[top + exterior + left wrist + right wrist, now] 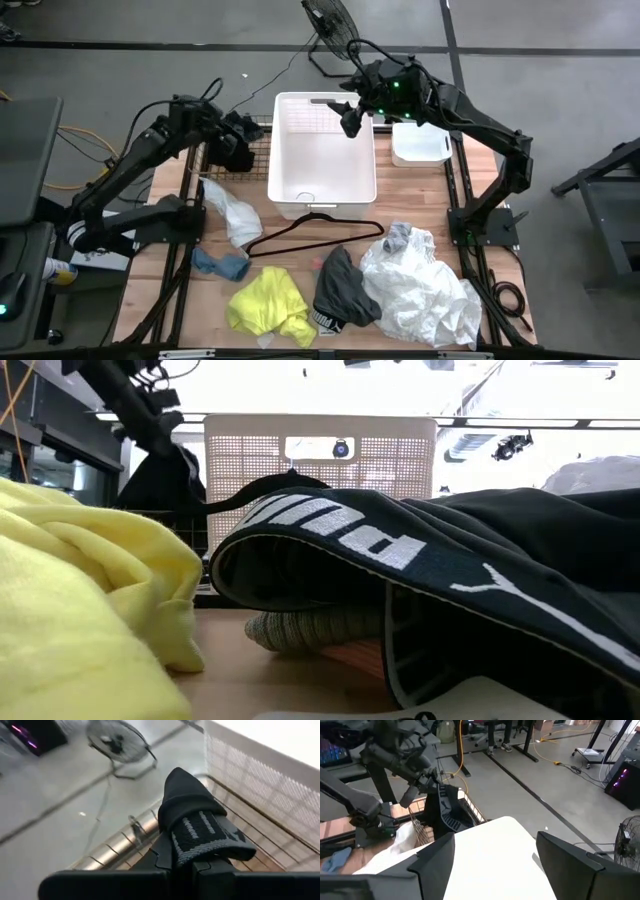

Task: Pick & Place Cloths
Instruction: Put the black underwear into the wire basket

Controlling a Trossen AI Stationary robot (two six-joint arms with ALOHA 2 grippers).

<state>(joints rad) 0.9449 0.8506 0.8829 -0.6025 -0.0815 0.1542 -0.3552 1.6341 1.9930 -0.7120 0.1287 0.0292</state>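
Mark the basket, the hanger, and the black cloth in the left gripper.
white basket (286,185): high view, left wall rim.
black hanger (300,241): high view, lower bar.
black cloth (200,827): left wrist view, striped band, clamped by left gripper (182,865).

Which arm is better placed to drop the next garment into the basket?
Left. Its tool is shut on the black cloth right beside the white basket. The right tool hangs open and empty over the basket.
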